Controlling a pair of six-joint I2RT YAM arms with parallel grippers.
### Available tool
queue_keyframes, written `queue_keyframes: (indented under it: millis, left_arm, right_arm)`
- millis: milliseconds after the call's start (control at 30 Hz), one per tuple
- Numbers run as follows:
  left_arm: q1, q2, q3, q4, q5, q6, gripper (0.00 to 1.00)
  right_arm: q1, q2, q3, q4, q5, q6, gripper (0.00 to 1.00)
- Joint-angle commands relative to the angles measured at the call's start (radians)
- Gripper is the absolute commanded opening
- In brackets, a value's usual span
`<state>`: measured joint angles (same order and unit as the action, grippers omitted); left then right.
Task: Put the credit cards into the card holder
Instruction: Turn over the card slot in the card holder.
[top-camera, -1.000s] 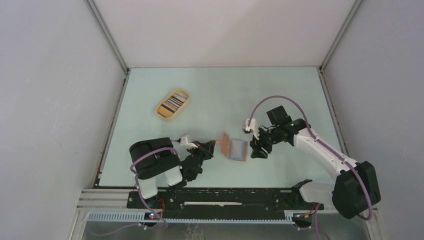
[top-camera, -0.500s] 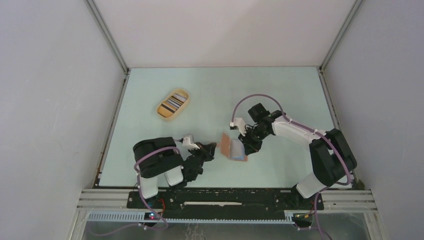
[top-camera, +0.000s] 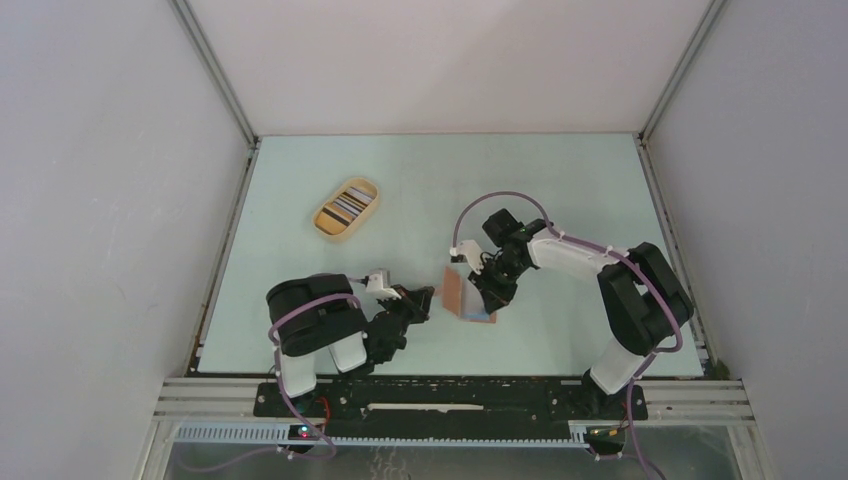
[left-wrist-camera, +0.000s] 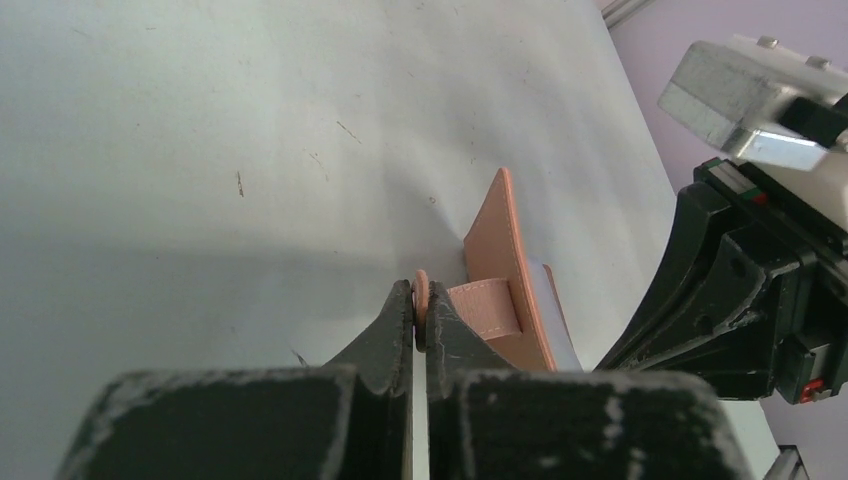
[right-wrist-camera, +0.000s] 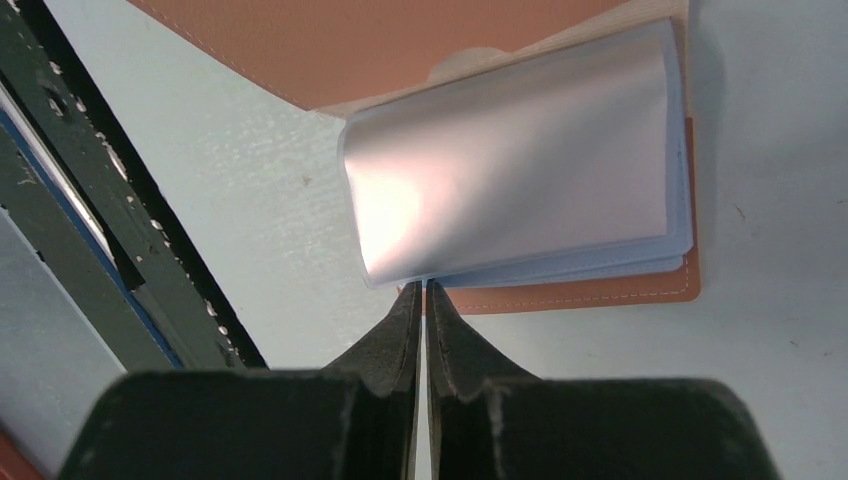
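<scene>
The reddish-brown card holder (top-camera: 455, 292) lies open near the table's front centre, one flap (left-wrist-camera: 505, 255) standing up. My left gripper (top-camera: 427, 296) is shut on its snap tab (left-wrist-camera: 421, 298), which holds that flap raised. In the right wrist view clear plastic sleeves (right-wrist-camera: 520, 150) fan out over the lower leather half (right-wrist-camera: 600, 292). My right gripper (right-wrist-camera: 422, 287) reaches in from the right. Its jaws are closed on the lower edge of the top sleeve. The credit cards (top-camera: 349, 204) lie far off at the back left.
An oval tan tray (top-camera: 334, 233) at the back left holds the striped cards. Grey walls and metal rails (top-camera: 232, 100) enclose the table. The right arm's black body (left-wrist-camera: 740, 290) stands close beside the holder in the left wrist view.
My right arm came down to the holder's sleeves, and its jaws went from wide open to closed. The left gripper and the flap stayed put.
</scene>
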<state>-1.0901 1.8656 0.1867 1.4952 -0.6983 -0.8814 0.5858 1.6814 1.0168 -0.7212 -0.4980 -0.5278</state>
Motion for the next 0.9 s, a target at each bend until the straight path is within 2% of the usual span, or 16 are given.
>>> queue_keyframes:
  millis: [0, 267, 500, 700, 867]
  left_arm:
    - [-0.007, 0.009, 0.024, 0.019, 0.018, 0.039, 0.0]
    - [-0.008, 0.007, 0.025, 0.019, 0.061, 0.045, 0.0]
    - [-0.008, 0.014, 0.025, 0.019, 0.123, 0.01, 0.0]
    - [-0.01, 0.023, 0.026, 0.019, 0.158, -0.027, 0.01]
    - [-0.01, 0.013, 0.016, 0.018, 0.164, -0.045, 0.07]
  right_arm:
    - [0.0, -0.014, 0.054, -0.006, -0.048, 0.042, 0.11]
    - [-0.015, -0.007, 0.087, 0.002, -0.158, 0.068, 0.13]
    - [-0.001, 0.081, 0.187, -0.036, -0.197, 0.058, 0.16]
    - [0.024, 0.085, 0.214, -0.049, -0.208, 0.051, 0.24]
    - [0.031, 0.131, 0.225, -0.053, -0.196, 0.06, 0.27]
